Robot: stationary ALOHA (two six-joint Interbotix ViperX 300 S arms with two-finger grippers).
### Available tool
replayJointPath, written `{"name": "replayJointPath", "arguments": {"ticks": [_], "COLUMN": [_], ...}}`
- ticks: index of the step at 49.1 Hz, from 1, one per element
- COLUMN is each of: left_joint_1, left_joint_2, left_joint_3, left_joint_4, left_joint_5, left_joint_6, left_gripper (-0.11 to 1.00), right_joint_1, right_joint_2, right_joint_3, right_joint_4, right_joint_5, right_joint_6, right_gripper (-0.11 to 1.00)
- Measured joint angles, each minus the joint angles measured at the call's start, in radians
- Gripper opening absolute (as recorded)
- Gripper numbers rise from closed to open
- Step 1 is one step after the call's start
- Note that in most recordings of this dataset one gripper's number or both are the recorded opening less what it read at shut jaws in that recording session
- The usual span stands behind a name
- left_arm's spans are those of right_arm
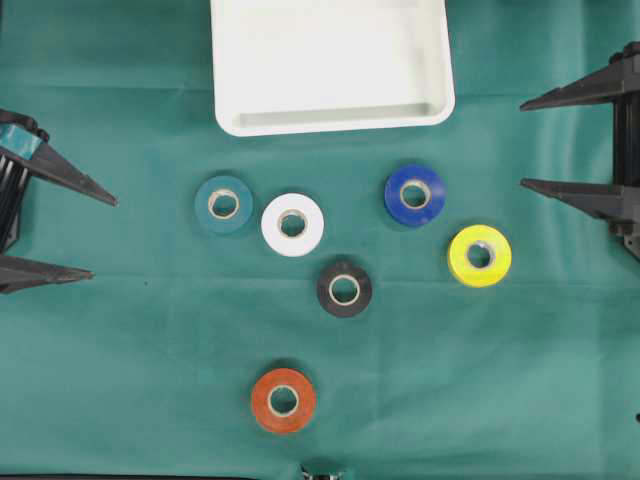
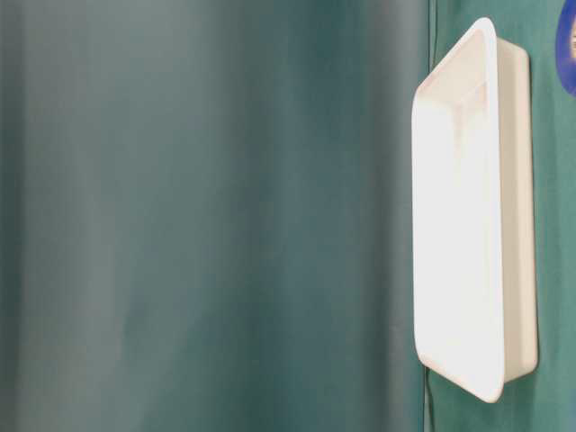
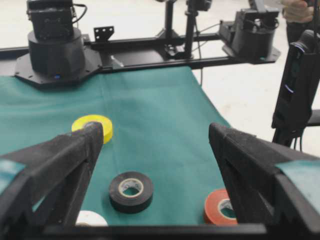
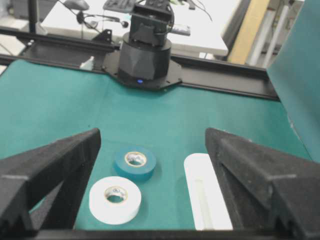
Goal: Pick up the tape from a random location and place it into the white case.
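Observation:
Several tape rolls lie flat on the green cloth: teal, white, blue, yellow, black and orange-red. The white case sits empty at the far middle, also seen in the table-level view. My left gripper hangs open at the left edge, well short of the teal roll. Its wrist view looks past the open gripper at the black roll. My right gripper stands open at the right edge; nothing sits in that gripper, with the teal roll beyond.
Green cloth covers the table. The arm bases stand on black rails at the table's ends. The case's near rim shows by the right finger in the right wrist view.

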Motion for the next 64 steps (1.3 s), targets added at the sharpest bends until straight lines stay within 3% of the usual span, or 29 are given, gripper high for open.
{"name": "replayJointPath", "arguments": {"ticks": [11, 22, 37, 64], "left_joint_1": [0.0, -0.002, -0.002, -0.002], "left_joint_2": [0.017, 0.147, 0.382, 0.75], "left_joint_3": [-0.008, -0.067, -0.222, -0.583], "left_joint_4": [0.0, 0.0, 0.0, 0.002], "left_joint_5": [-0.008, -0.048, -0.101, -0.052], "left_joint_6": [0.0, 0.008, 0.014, 0.048], "left_gripper": [0.99, 0.99, 0.99, 0.99], "right_joint_1": [0.0, 0.0, 0.0, 0.0], "right_joint_2": [0.005, 0.009, 0.015, 0.026], "right_joint_3": [0.0, -0.002, -0.003, -0.003], "right_joint_4": [0.0, 0.0, 0.0, -0.002], "right_joint_5": [0.005, 0.005, 0.005, 0.005], "right_joint_6": [0.0, 0.0, 0.0, 0.0], "right_gripper": [0.92, 0.92, 0.92, 0.92]}}
